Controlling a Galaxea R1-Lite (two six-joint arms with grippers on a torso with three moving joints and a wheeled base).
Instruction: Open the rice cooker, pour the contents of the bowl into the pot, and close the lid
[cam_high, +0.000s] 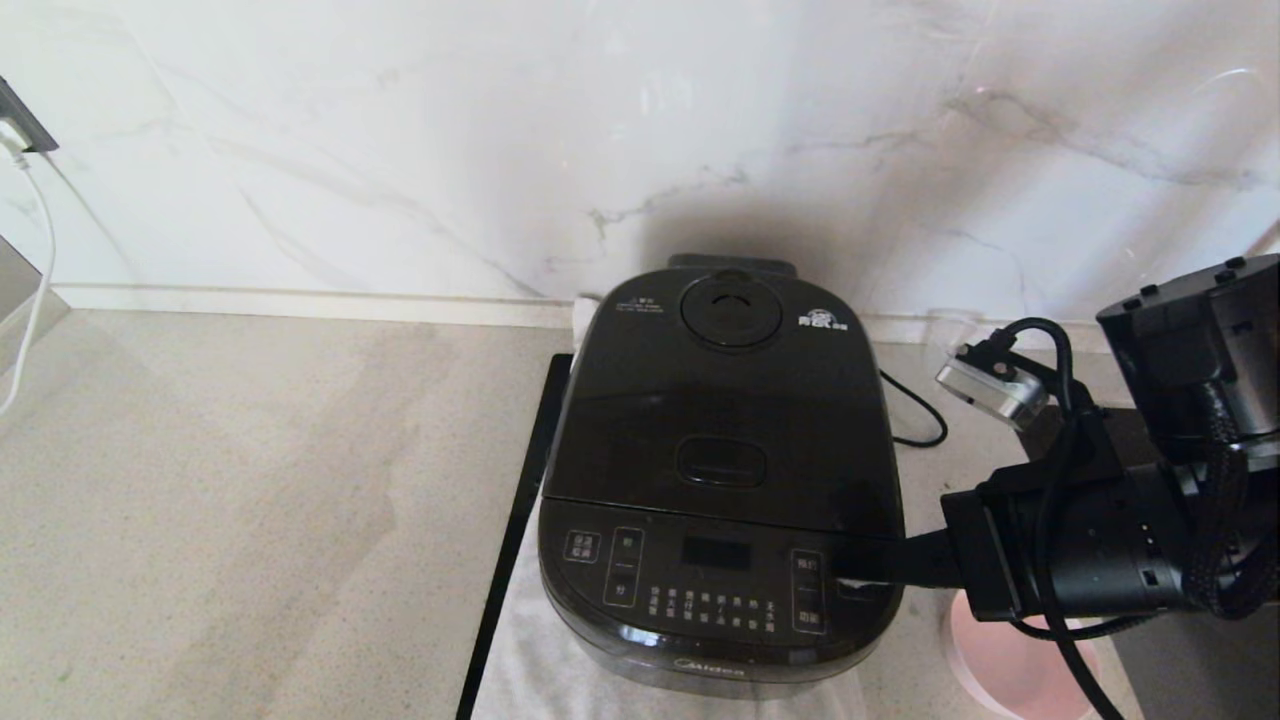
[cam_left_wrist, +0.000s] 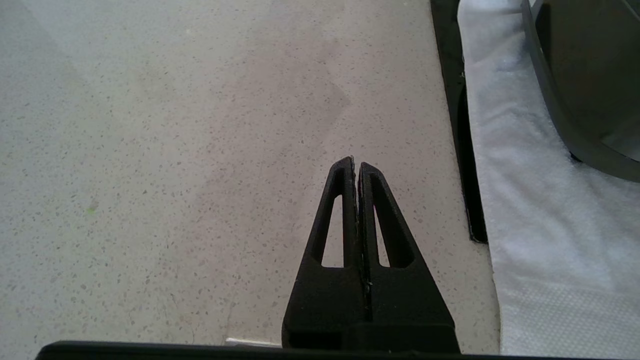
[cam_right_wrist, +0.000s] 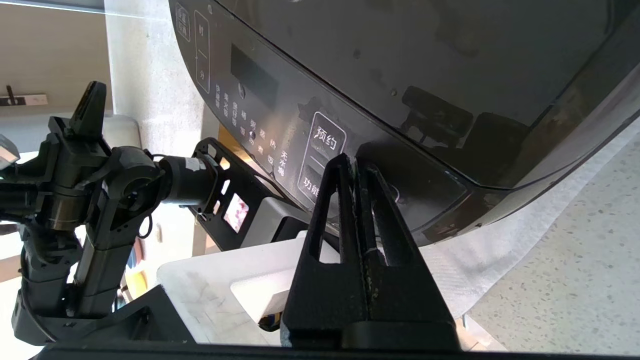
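The glossy black rice cooker (cam_high: 720, 480) stands on a white cloth, and its lid (cam_high: 720, 400) is down. The pot is hidden under the lid. My right gripper (cam_high: 848, 570) is shut with nothing in it. Its tips (cam_right_wrist: 356, 161) sit against the right end of the front touch panel (cam_right_wrist: 280, 125). The pale pink bowl (cam_high: 1015, 665) stands on the counter right of the cooker, partly covered by my right arm, so its contents do not show. My left gripper (cam_left_wrist: 356, 163) hangs shut and empty over bare counter left of the cooker, out of the head view.
A white cloth (cam_left_wrist: 525, 200) and a black mat edge (cam_high: 520, 500) lie under the cooker. The power cord (cam_high: 915, 425) loops behind its right side. A marble wall (cam_high: 600, 150) rises close behind. A white cable (cam_high: 35, 260) hangs at far left.
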